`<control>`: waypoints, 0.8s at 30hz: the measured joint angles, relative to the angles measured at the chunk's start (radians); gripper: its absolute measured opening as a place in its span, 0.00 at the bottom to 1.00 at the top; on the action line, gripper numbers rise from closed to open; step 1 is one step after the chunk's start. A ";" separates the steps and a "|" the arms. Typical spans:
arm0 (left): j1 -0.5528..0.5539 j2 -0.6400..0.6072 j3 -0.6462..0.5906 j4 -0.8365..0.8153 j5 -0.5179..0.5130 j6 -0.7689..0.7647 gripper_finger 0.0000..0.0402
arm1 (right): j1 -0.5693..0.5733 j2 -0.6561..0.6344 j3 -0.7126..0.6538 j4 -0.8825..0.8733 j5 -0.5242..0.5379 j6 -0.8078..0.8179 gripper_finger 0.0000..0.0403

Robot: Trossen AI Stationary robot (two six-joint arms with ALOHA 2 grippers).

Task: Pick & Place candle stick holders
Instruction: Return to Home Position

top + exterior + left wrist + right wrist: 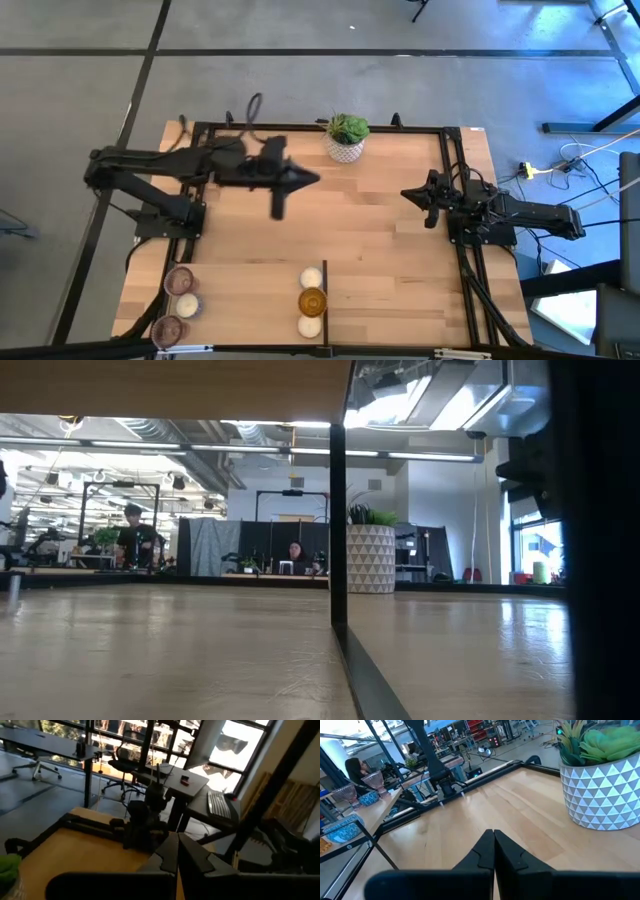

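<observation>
Six candle stick holders stand on their bases by the table's near edge. Two pinkish glass ones [179,280] [168,328] flank a blue mosaic one [187,305] at the near left. An amber one [312,300] sits between two blue mosaic ones [312,278] [310,325] at the near middle. My left gripper [315,180] [177,854] is shut and empty, held level above the table's middle, far from the holders. My right gripper [405,194] [493,842] is shut and empty, level over the table's right part.
A white patterned pot with a green plant [346,138] [600,795] [370,558] stands at the far edge, between the two grippers. A dark frame [200,126] runs along the table's edges. A thin dark bar [338,510] rises beside the middle holders. People sit in the room beyond.
</observation>
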 joint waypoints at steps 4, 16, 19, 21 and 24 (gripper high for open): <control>-0.070 -0.133 -0.094 -0.044 -0.098 0.026 0.00 | 0.000 0.000 0.000 0.000 0.000 0.000 0.00; -0.213 -0.521 -0.652 0.359 -0.180 0.005 0.00 | 0.000 0.000 0.000 0.001 0.000 0.000 0.00; -0.220 -0.595 -0.754 0.390 -0.158 -0.013 0.00 | 0.000 0.000 0.000 0.001 0.000 0.000 0.00; -0.224 -0.644 -0.810 0.381 -0.166 -0.018 0.00 | 0.000 0.000 0.000 0.001 0.000 0.000 0.00; -0.225 -0.715 -0.884 0.374 -0.168 0.035 0.00 | 0.000 0.000 0.000 0.001 0.000 0.000 0.00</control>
